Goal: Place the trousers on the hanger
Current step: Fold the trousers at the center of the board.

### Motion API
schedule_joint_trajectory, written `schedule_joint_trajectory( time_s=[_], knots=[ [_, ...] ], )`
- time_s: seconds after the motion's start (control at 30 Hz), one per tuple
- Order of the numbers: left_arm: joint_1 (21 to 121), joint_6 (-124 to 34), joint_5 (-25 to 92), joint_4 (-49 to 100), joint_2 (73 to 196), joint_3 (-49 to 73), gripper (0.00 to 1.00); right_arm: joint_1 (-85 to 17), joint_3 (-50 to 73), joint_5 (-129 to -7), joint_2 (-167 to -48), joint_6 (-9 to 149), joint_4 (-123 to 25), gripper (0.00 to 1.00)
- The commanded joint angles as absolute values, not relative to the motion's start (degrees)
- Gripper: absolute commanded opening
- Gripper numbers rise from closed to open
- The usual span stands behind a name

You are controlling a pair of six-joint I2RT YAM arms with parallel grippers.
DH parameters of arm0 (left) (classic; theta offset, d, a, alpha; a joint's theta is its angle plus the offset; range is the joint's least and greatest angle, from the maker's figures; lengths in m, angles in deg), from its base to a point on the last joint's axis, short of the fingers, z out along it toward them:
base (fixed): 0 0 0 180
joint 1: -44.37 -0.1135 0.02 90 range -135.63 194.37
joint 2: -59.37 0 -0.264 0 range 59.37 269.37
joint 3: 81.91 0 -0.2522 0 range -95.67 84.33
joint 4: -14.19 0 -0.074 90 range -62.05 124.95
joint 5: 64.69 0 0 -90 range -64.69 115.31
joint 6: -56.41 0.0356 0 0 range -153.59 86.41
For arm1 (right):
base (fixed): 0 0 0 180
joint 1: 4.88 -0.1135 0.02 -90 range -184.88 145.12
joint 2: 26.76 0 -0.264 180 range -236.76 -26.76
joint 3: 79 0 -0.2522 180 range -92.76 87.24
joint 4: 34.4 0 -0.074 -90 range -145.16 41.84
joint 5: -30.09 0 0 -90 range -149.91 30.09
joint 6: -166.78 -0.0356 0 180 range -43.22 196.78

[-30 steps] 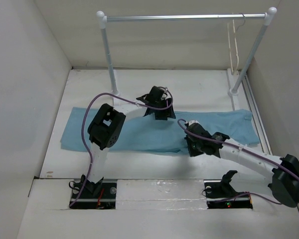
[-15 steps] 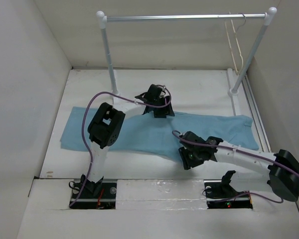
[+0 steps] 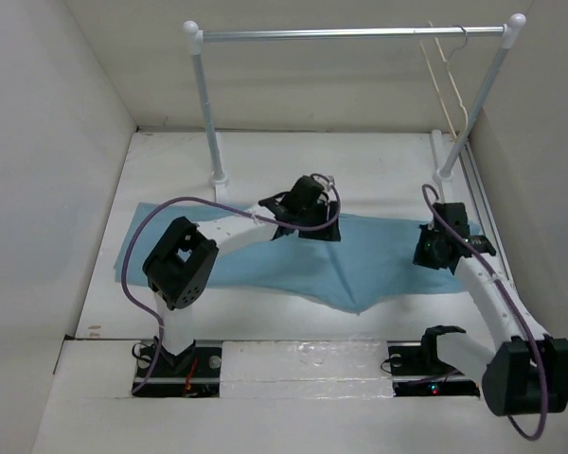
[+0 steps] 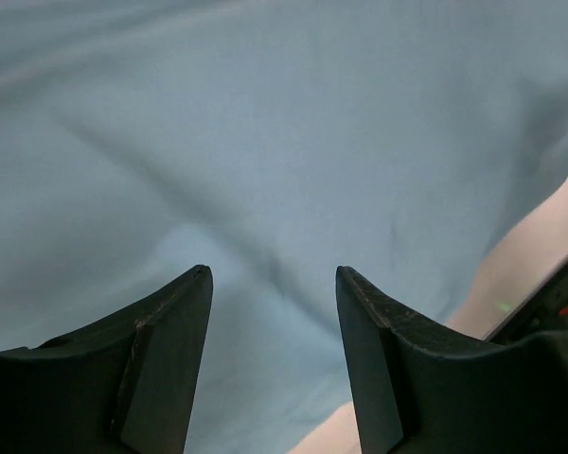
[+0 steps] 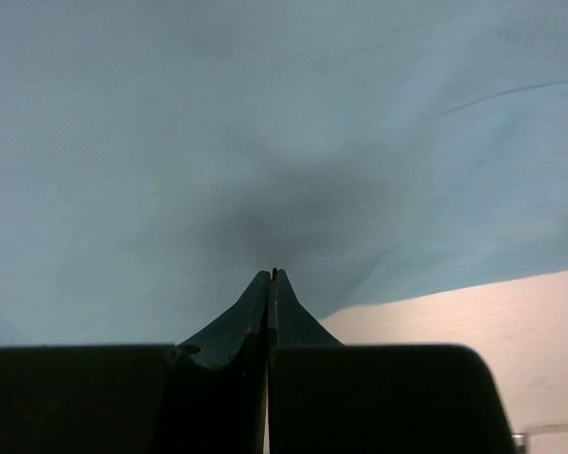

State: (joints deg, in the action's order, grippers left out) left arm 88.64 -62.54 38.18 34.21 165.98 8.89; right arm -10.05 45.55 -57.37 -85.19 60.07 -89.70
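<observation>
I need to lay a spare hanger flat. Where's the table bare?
Bare: the back strip between the trousers and the rail posts, and the near strip before the ledge. Crowded: mid-table, with the left pincer over the trousers, right pincer shut above them.

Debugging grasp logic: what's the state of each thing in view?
rail, upright, carrying only the hanger
hanger, empty, hooked at the rail's right end
trousers, flat on the table, not hung, near edge drawn to a point
left pincer, open over the trousers
right pincer, shut, empty, above the trousers
</observation>
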Motion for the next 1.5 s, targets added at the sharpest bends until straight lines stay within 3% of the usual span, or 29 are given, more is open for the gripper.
schedule_joint_trajectory(
  time_s=[0.0,0.13,0.27,0.3,0.33,0.37,0.43,0.47,0.63,0.7,0.73,0.77,0.8,1.03,1.13,1.17,1.23,1.27,1.3,1.47],
  knots=[
    [89.46,-63.29,37.36,33.76,165.55,13.39,0.51,-0.59,43.65,-58.51,-90.81,66.84,-81.74,0.0],
    [84.28,-64.97,35.6,33.57,164.41,20.32,0.51,8.9,44.43,-62.37,-101.44,67.2,-74.47,0.0],
    [78.04,-65.5,34.9,34.01,159.15,26.92,0.51,16.99,45.23,-69.74,-104.54,68.77,-70.92,0.02],
    [77.07,-65.59,34.81,34.1,158.08,27.98,0.51,18.49,43.92,-70.28,-104.11,69.48,-71.53,0.1],
    [75.67,-65.67,34.37,34.36,154.07,30.17,0.51,20.07,42.34,-70.98,-100.1,70.87,-74.85,0.28],
    [75.65,-65.67,34.37,34.37,154.03,30.19,0.51,20.08,42.33,-70.99,-100.06,70.89,-74.88,0.28],
    [75.65,-65.24,34.36,34.8,150.19,30.45,0.51,22.97,40.66,-70.9,-96.04,71.42,-78.73,0.41],
    [76.18,-65.15,34.37,34.89,148.86,30.28,0.51,24.03,40.57,-70.46,-91.84,71.33,-79.96,0.52],
    [79.87,-63.22,35.76,35.24,144.98,26.86,0.5,35.25,45.82,-69.4,-85.65,70.54,-85.42,0.66],
    [81.54,-62.95,37.17,34.72,144.63,26.5,0.46,39.92,47.68,-71.15,-85.47,71.15,-86.12,0.67],
    [81.54,-62.69,38.48,34.28,144.02,26.76,0.39,43.34,48.65,-71.86,-85.38,70.89,-86.13,0.68],
    [82.07,-62.69,39.11,33.93,143.66,27.2,0.26,44.94,50.48,-72.21,-85.47,70.63,-85.69,0.7],
    [82.59,-62.69,39.46,33.14,143.22,27.63,0.02,46.43,51.29,-72.83,-85.56,70.28,-84.56,0.71],
    [82.6,-61.72,42.63,32.08,139.27,33.17,0.0,49.0,55.07,-84.76,-94.15,65.01,-72.08,0.79],
    [82.6,-60.58,41.93,32.43,138.13,35.45,0.0,49.0,58.84,-87.84,-96.01,60.79,-63.22,0.76],
    [82.6,-60.23,41.84,32.78,138.04,35.9,0.0,49.0,59.9,-88.73,-97.06,59.74,-61.36,0.6],
    [82.6,-59.88,41.57,33.75,137.51,36.25,0.0,46.72,62.44,-90.92,-97.77,57.36,-54.78,0.4],
    [82.6,-59.7,41.66,34.01,137.33,36.25,0.0,45.67,62.98,-91.2,-97.86,56.66,-53.53,0.11],
    [82.6,-59.61,41.57,34.45,137.07,36.25,0.0,44.79,62.98,-91.55,-97.34,57.0,-53.17,0.0],
    [82.6,-59.7,39.73,35.77,135.58,35.73,0.0,33.81,56.86,-86.03,-81.99,60.42,-67.11,0.0]
  ],
)
